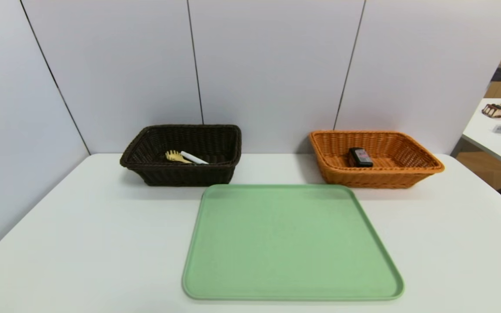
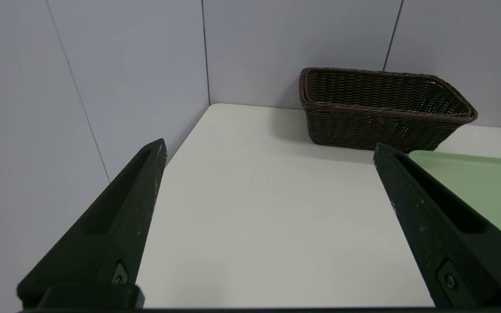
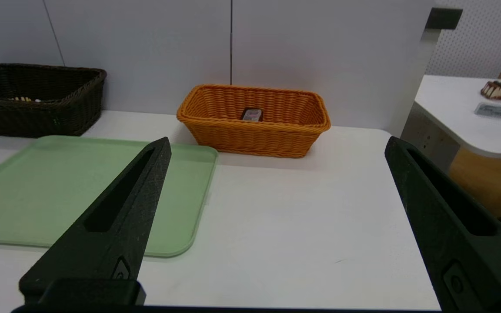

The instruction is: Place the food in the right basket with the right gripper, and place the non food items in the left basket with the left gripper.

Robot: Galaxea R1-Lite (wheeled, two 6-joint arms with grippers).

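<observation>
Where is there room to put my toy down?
The green tray is bare. So is the white table beside it. The dark basket holds a spoon and marker; the orange basket holds a carton.

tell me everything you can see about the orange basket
The right basket is a rectangular, orange-tan basket that looks like woven wicker, with sloping walls and a flared, braided rim. It stands upright on the white table, near the wall, just beyond the far right corner of the green tray and apart from the dark left basket. Inside, on its floor, lies the food, a small black carton with a pale label. Neither gripper touches it.
</observation>
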